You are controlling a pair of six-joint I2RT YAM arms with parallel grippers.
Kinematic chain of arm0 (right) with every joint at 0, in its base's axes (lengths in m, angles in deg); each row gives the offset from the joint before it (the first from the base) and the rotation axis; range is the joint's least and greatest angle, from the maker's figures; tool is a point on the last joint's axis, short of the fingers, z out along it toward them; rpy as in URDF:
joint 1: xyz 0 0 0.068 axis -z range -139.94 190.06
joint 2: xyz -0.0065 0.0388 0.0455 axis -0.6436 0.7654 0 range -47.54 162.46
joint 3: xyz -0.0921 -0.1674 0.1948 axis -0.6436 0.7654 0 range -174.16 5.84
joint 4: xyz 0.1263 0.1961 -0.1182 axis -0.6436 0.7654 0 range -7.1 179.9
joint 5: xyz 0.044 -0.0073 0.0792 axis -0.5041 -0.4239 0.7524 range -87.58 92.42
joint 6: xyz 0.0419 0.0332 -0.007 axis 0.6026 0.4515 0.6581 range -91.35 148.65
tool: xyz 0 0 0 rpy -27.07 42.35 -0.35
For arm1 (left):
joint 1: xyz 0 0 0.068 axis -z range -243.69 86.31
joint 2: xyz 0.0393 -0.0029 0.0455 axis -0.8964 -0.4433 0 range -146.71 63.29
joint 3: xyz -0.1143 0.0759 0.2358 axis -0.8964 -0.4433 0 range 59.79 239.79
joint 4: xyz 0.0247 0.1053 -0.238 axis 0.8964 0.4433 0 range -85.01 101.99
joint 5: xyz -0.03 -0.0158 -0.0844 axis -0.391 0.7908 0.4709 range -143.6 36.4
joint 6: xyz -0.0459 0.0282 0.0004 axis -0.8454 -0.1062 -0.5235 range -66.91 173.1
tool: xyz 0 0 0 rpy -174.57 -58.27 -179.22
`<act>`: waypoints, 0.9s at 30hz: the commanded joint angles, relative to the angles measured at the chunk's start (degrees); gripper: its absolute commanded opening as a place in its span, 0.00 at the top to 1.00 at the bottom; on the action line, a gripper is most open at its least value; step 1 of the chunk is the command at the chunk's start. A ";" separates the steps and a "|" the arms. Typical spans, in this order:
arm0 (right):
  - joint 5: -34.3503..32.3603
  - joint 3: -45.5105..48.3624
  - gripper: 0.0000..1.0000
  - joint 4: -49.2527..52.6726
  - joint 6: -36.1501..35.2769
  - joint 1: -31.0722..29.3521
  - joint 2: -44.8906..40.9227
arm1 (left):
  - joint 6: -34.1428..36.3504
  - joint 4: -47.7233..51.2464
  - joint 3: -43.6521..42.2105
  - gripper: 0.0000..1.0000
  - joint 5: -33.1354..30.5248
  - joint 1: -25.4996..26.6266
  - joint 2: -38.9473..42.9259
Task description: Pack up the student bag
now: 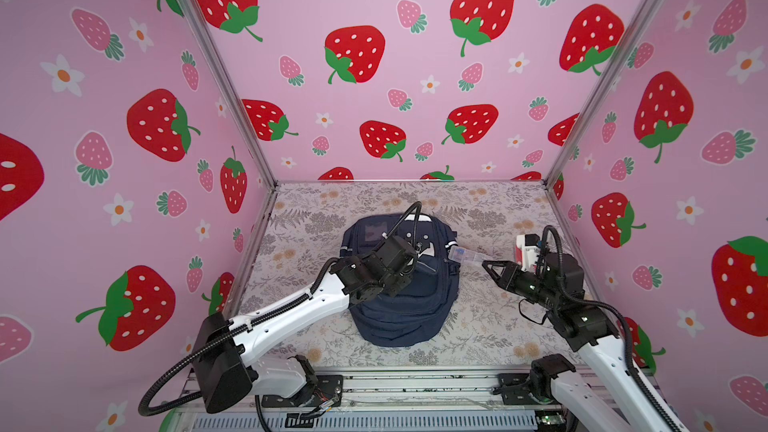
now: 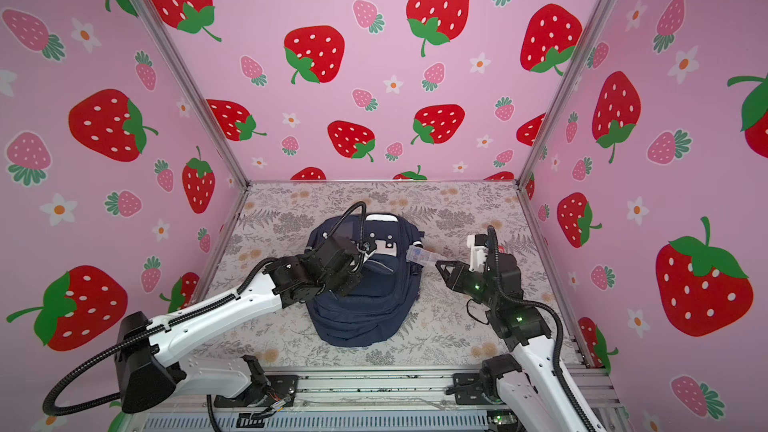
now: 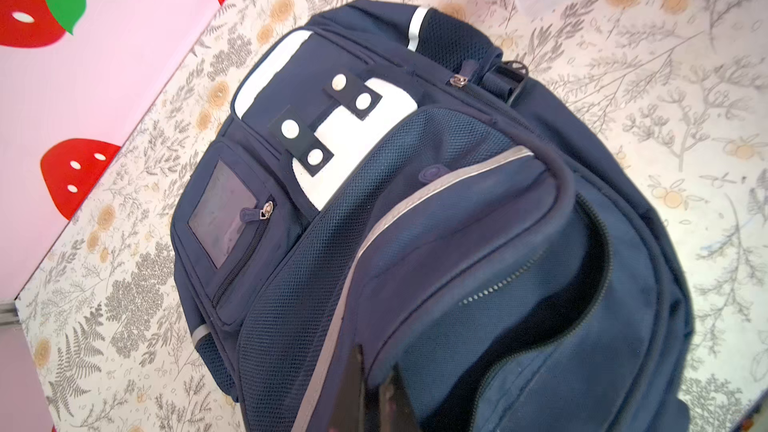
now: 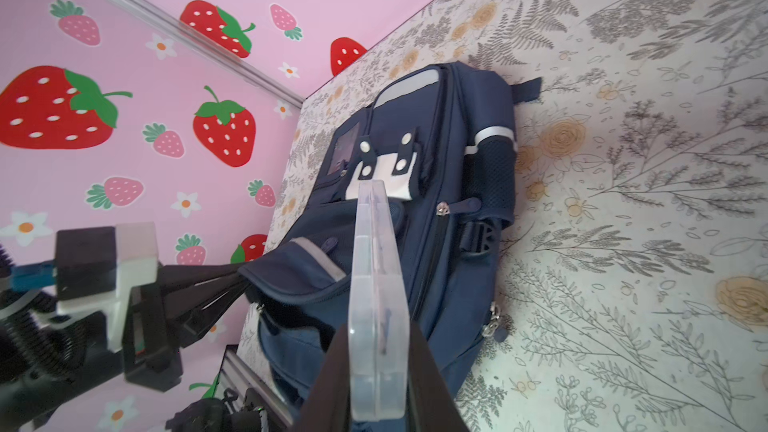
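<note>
student bag (image 1: 399, 309): lying flat mid-table (image 1: 478, 326) | left pincer (image 3: 376, 392): clamped on pocket flap (image 4: 286, 270), holding the mouth agape | right pincer (image 1: 487, 263): gripping clear case (image 4: 376, 284) edge-on just beside the bag, seemingly lined up to slide in

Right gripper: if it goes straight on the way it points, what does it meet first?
The clear case held in the right gripper leads. It would most likely meet the bag first, at the side nearest that gripper, though depth is unclear.
</note>
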State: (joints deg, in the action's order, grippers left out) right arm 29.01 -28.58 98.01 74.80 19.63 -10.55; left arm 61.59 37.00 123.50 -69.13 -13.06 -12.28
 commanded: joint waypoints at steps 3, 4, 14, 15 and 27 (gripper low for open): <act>4.96 -3.07 0.91 -0.53 -0.71 -4.02 -1.31 | -3.42 -8.11 0.98 1.00 9.66 -6.48 1.55; 4.35 -3.21 0.91 -0.75 -0.63 -5.47 -1.31 | -4.71 -9.11 0.37 1.00 11.71 -7.91 1.80; -1.71 -1.50 0.90 -6.24 2.83 -20.72 -3.01 | -7.17 -11.71 -2.07 1.00 14.53 -10.27 2.08; -2.77 -0.75 0.90 -6.97 3.77 -22.34 -2.62 | -7.30 -11.74 -2.11 1.00 15.01 -10.25 2.09; -17.92 5.94 0.94 -22.31 13.55 -32.83 10.46 | -7.03 -14.81 -4.47 1.00 16.76 -10.12 5.27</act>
State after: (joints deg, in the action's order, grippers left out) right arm 15.61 -23.22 82.54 84.55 -12.82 -2.17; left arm 54.59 28.85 119.23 -53.78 -23.04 -10.18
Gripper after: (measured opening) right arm 0.205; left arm 0.075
